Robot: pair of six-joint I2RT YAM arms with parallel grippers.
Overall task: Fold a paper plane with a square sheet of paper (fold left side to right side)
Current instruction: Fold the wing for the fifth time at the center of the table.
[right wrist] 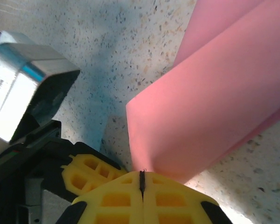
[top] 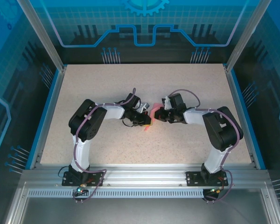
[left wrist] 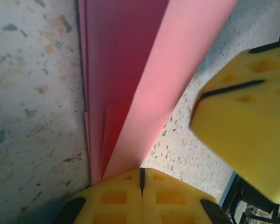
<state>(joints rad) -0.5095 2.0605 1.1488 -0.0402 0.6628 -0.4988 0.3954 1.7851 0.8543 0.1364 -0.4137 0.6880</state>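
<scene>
Paper plane (left wrist: 130,70) looks half-folded (layers stacked, final folds left); left pincer (left wrist: 141,171) and right pincer (right wrist: 142,175) both pinch it closed.

The paper (left wrist: 126,70) is smooth and matt, the table (left wrist: 32,93) speckled stone-like, the fingers (left wrist: 112,200) yellow plastic.

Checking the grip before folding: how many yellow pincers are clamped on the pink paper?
2. The left yellow pincer is shut on the folded salmon-pink paper sheet mid-table; the right yellow pincer grips it opposite.
</scene>
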